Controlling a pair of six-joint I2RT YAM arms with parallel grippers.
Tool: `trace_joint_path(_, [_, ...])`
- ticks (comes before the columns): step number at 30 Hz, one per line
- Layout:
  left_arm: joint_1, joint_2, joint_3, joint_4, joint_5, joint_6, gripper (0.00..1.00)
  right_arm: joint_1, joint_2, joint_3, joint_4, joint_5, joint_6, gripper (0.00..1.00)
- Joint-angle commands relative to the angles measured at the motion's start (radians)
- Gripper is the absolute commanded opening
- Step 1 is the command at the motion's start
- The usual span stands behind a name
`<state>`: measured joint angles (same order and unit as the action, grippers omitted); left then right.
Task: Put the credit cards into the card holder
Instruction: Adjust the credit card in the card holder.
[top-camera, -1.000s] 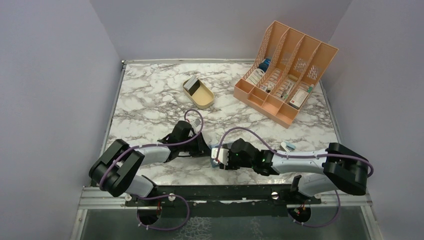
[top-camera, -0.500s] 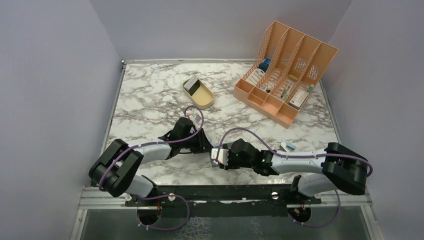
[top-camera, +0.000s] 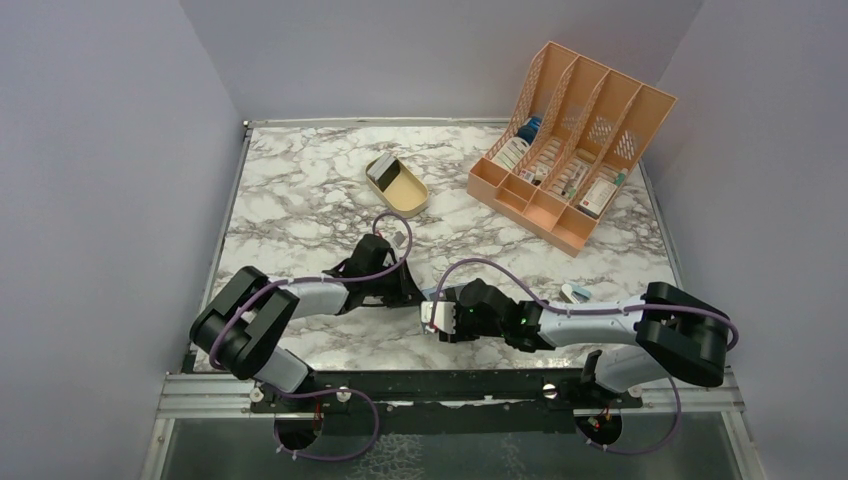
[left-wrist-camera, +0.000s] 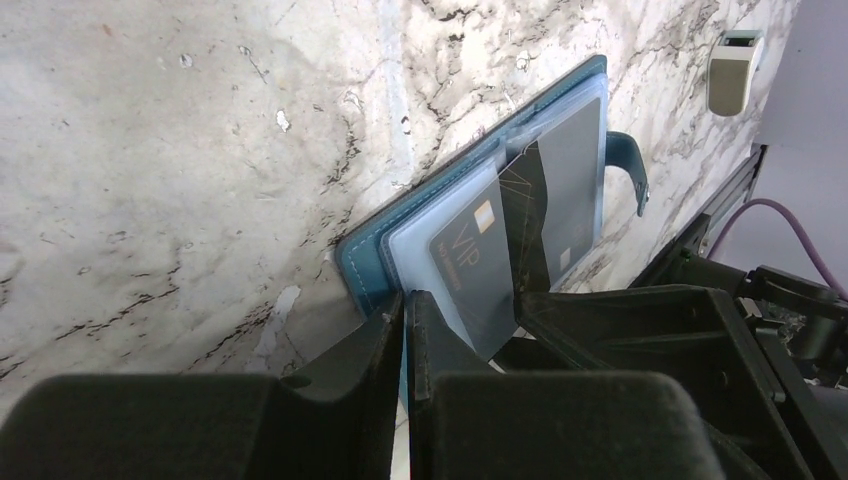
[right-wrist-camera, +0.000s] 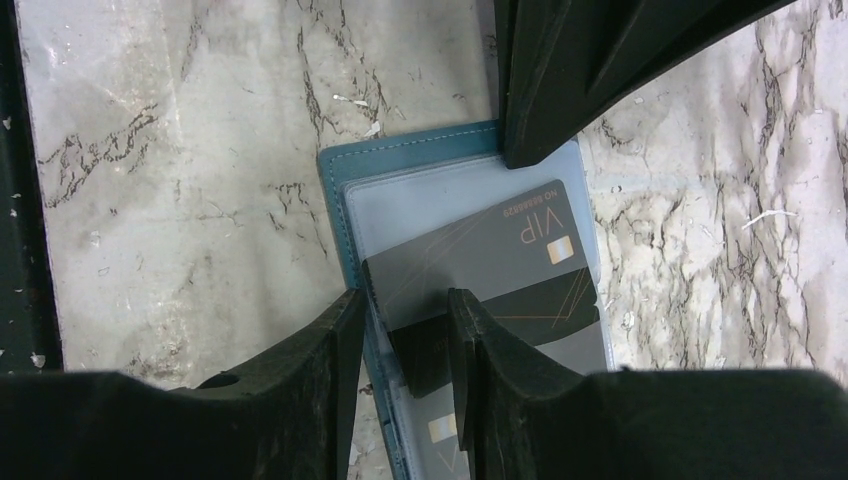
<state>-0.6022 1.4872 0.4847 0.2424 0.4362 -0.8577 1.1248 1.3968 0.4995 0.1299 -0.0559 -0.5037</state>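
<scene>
Card holder (right-wrist-camera: 420, 205): flat on table (right-wrist-camera: 150, 200), frame centre, long axis top-bottom, marble either side.
Card (right-wrist-camera: 500, 265): on pocket, slanting lower left to upper right.
Right gripper (right-wrist-camera: 405, 315): jaws apart astride card corner.
Left gripper (left-wrist-camera: 405, 300): jaws nearly together at holder's edge.

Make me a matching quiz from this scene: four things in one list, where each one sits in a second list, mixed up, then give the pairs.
Things:
1. card holder
2. VIP card
3. tan tray
4. orange rack

Places:
a. far right, dividers upright
b. lying askew across pale pockets
c. flat, between left pincer and right pincer
d. centre, farther back than both pincers

Pairs: 1c, 2b, 3d, 4a
</scene>
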Motion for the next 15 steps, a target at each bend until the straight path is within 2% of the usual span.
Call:
trace_joint_path(1, [-0.001, 0.014, -0.003, 0.023, 0.002, 0.012, 0.08, 0.004, 0.009, 0.009, 0.051, 0.013, -0.014, 0.35])
trace_joint_path(15, [-0.005, -0.048, -0.075, 0.045, 0.003, -0.029, 0.07, 0.003, 0.025, 0.014, 0.089, 0.062, 0.022, 0.20])
